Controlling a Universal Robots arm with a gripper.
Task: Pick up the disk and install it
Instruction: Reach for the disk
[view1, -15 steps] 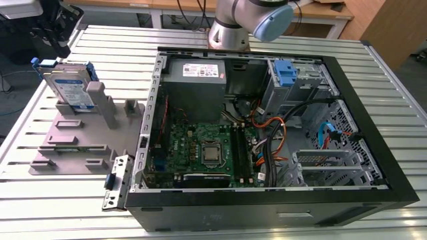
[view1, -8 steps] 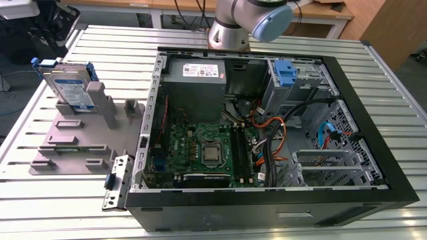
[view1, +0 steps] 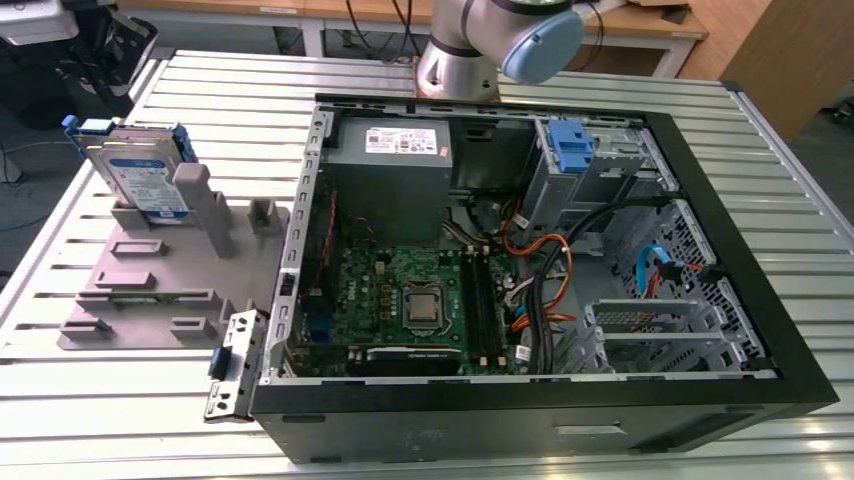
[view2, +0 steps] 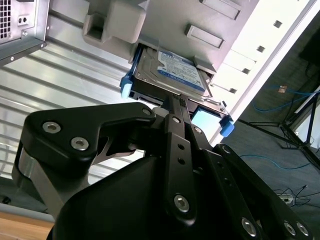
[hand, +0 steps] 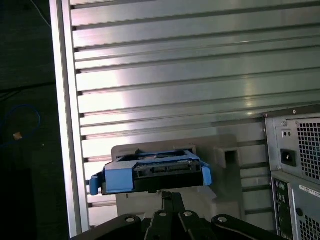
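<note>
The disk (view1: 140, 170) bears a white-and-blue label with print too small to read. It stands on edge in a grey stand (view1: 200, 215) on the counter (view1: 120, 410), beside the case (view1: 534, 405). In the second wrist view the claw (view2: 175, 102), pinched narrow and empty, points at the disk's blue-railed end.

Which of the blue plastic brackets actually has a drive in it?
The one standing in the grey holder outside the case, at the exterior view's left; it carries the silver disk. The blue bracket inside the case is bare.
</note>
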